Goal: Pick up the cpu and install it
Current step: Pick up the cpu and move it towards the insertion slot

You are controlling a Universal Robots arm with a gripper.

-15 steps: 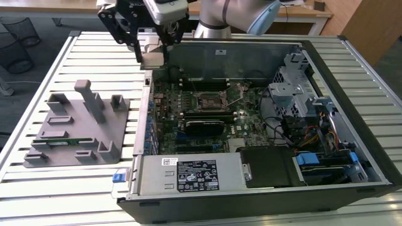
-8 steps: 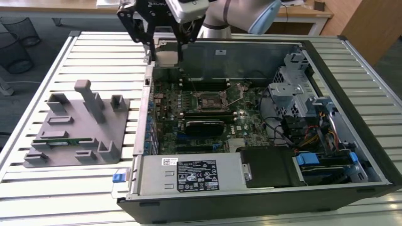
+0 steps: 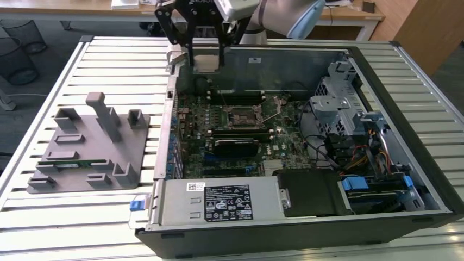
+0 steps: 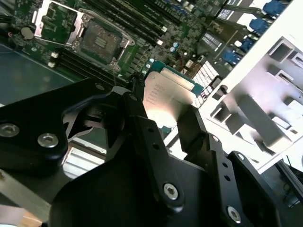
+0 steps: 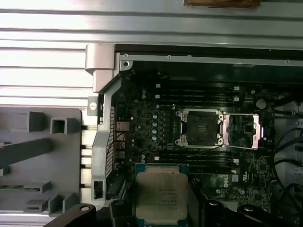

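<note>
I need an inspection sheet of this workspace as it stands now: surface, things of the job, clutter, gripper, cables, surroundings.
Surface: slatted metal table, carrying an open computer case.
Job's things: cpu held in the air over the case; socket empty, load plate swung open.
Clutter: grey fixture tray beside the case on the exterior view's left, green memory stick lying in it.
Gripper: gripper shut on the cpu by its edges.
Cables: cables bundled inside the case, on the exterior view's right.
Surroundings: wire waste baskets and a wooden desk beyond the table.

Silver-grey cpu — rim perhaps teal
</note>
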